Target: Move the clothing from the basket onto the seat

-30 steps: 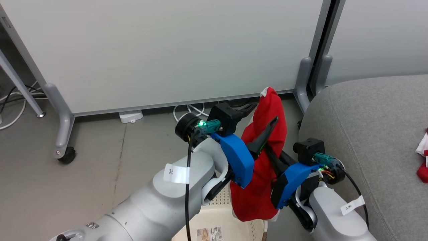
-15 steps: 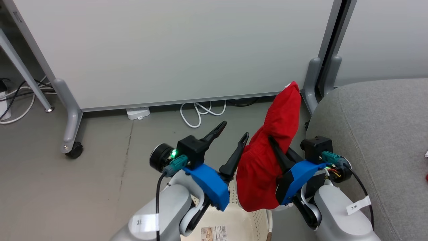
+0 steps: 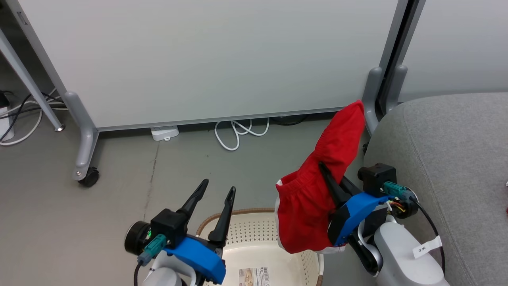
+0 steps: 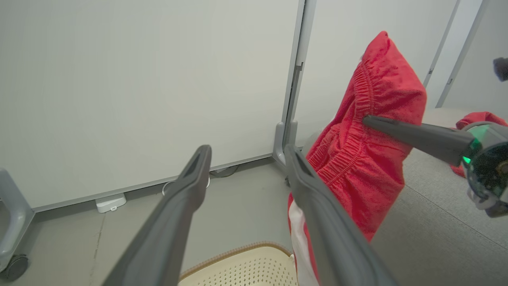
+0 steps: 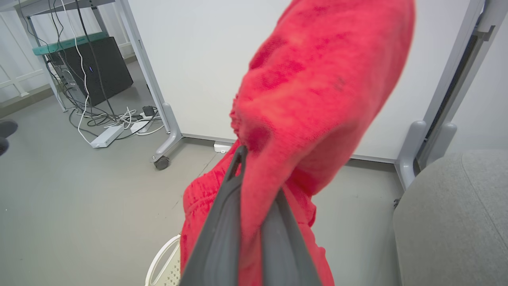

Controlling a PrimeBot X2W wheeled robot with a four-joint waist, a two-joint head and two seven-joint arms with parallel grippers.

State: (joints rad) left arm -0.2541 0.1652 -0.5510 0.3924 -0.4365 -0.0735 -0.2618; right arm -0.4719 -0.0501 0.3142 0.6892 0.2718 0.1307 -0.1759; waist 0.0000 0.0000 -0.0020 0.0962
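Red shorts (image 3: pixel 317 190) with an elastic waistband hang over my right gripper (image 3: pixel 323 169), which is shut on the fabric above the basket's right side. The right wrist view shows that gripper (image 5: pixel 252 167) pinching the red shorts (image 5: pixel 317 79). The cream basket (image 3: pixel 258 238) sits at the bottom centre, a label on its floor. My left gripper (image 3: pixel 218 186) stands open and empty over the basket's left rim, apart from the shorts (image 4: pixel 369 151). The grey seat (image 3: pixel 448 159) lies to the right. Another red garment (image 4: pixel 476 119) rests on the seat (image 4: pixel 436 222).
White partition panels on grey feet with a castor (image 3: pixel 85 174) stand behind. A white cable loop (image 3: pixel 238 135) and a power strip (image 3: pixel 164 133) lie on the floor at their base. A black computer tower (image 5: pixel 95 67) with cables is off to the left.
My left gripper has let go of the shorts and drawn back down and to the left, still open. The right gripper keeps its hold on the shorts. The head camera has shifted a little.
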